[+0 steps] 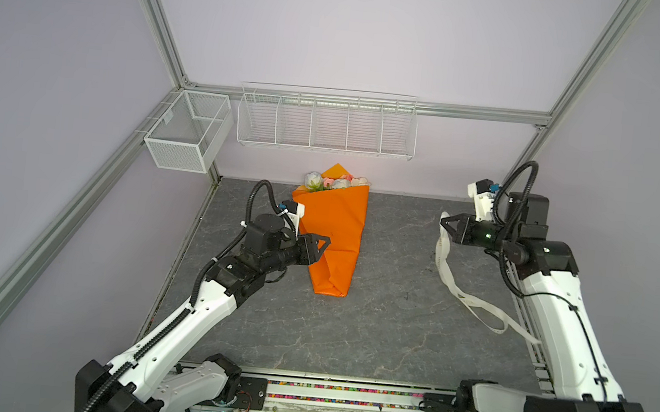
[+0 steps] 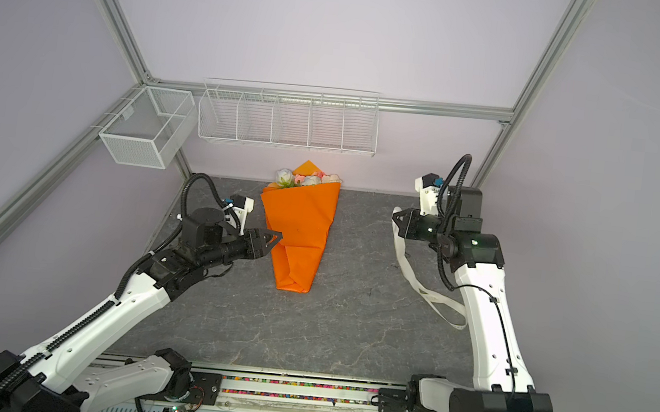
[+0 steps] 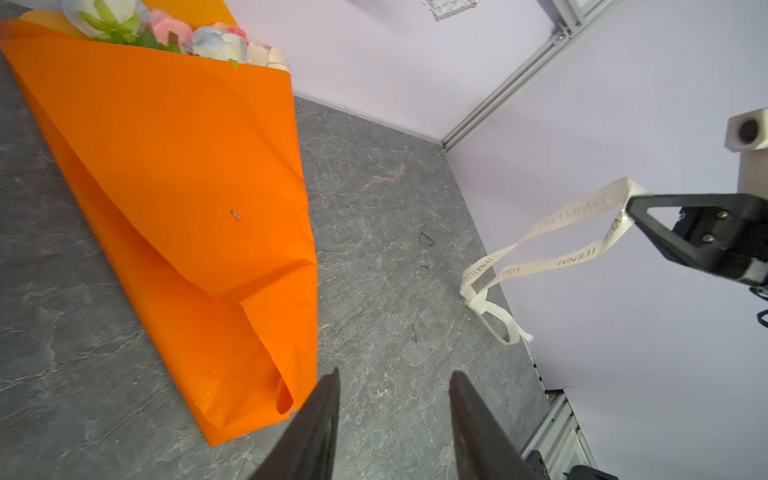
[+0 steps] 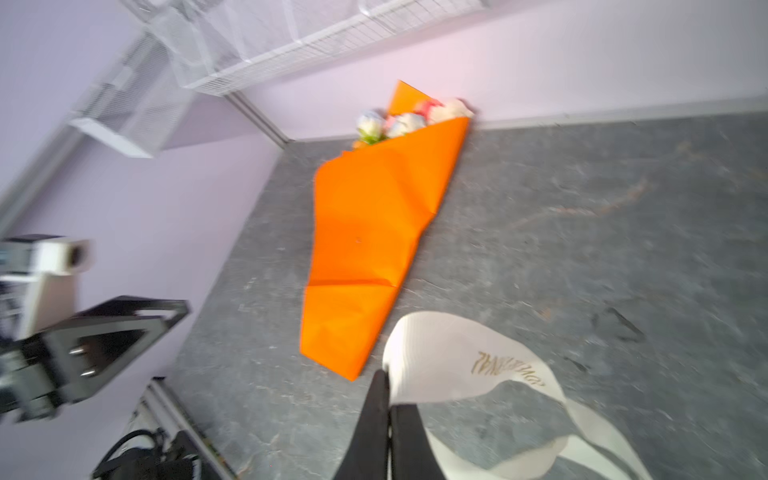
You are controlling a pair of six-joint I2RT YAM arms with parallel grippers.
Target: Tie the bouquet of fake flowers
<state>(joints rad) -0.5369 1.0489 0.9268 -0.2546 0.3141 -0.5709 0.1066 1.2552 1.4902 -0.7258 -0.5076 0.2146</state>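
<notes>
Grey marbled tabletop (image 1: 391, 326) carries the bouquet of fake flowers (image 1: 337, 182) near the back wall, blooms poking from a flat-lying cone of orange paper (image 1: 333, 236). Left gripper (image 3: 395, 374) has its 2 fingers (image 3: 320, 415) partly apart with nothing between them, overlapping the cone's left edge in both top views. Right gripper (image 4: 388, 382) is pinched tight on the cream ribbon (image 4: 449, 349), held above the tabletop; 2 strands hang from it to the surface, well apart from the bouquet.

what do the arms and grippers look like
White shells, black joints on the left arm and right arm. Ribbed black hoses loop over each wrist. Black left gripper and right gripper, hollow triangular fingers. A green light shows near the right wrist.
</notes>
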